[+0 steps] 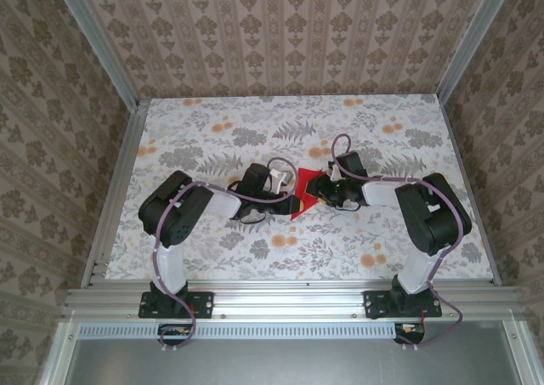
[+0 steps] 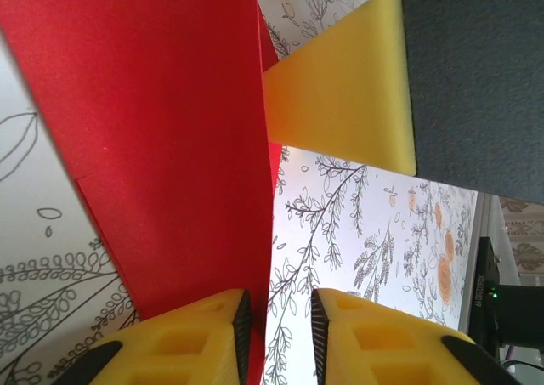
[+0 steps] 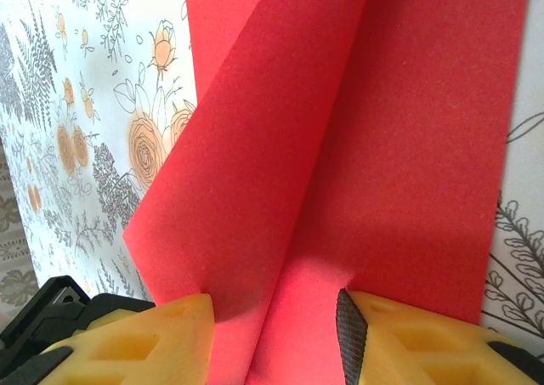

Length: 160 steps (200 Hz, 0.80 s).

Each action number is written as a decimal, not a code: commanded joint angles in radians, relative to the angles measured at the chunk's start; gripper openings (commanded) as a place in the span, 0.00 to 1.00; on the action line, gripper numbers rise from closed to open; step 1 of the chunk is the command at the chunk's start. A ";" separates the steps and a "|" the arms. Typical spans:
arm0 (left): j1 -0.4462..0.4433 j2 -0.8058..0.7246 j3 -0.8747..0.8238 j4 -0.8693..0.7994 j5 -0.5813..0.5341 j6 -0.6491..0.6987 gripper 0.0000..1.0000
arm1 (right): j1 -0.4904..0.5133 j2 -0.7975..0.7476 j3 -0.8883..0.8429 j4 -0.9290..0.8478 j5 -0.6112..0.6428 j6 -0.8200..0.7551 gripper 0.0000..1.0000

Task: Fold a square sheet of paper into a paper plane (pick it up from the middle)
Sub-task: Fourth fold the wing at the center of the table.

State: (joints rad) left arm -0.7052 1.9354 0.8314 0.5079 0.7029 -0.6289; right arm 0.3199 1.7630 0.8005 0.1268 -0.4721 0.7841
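The partly folded paper (image 1: 304, 196) lies at the middle of the table (image 1: 212, 138), between the two grippers. The left gripper (image 2: 280, 304) is slightly open, with the paper's edge beside one finger and not pinched. The right gripper (image 3: 276, 304) stands wider open, with a raised fold between its fingers.

Bright red paper (image 3: 408, 147), yellow fingers (image 3: 127, 342), grey-orange floral tabletop (image 1: 255, 121), beige damask walls (image 1: 51, 104)

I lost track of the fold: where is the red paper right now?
In the top view the partly folded red paper lies at the middle of the table, directly between the left gripper and the right gripper.
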 commanded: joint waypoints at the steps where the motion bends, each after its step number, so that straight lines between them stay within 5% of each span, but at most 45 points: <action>1: 0.009 0.000 0.029 -0.031 -0.024 0.003 0.32 | -0.006 0.055 -0.015 -0.117 0.127 -0.027 0.45; 55: 0.009 0.023 0.078 -0.124 -0.115 0.016 0.35 | -0.003 0.063 -0.017 -0.116 0.125 -0.023 0.46; 160: -0.005 0.059 0.133 -0.184 -0.077 0.037 0.28 | -0.001 0.090 -0.004 -0.179 0.168 0.013 0.47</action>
State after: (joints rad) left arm -0.7055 1.9579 0.9398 0.3603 0.6189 -0.6243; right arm 0.3225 1.7741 0.8249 0.0898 -0.4641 0.7975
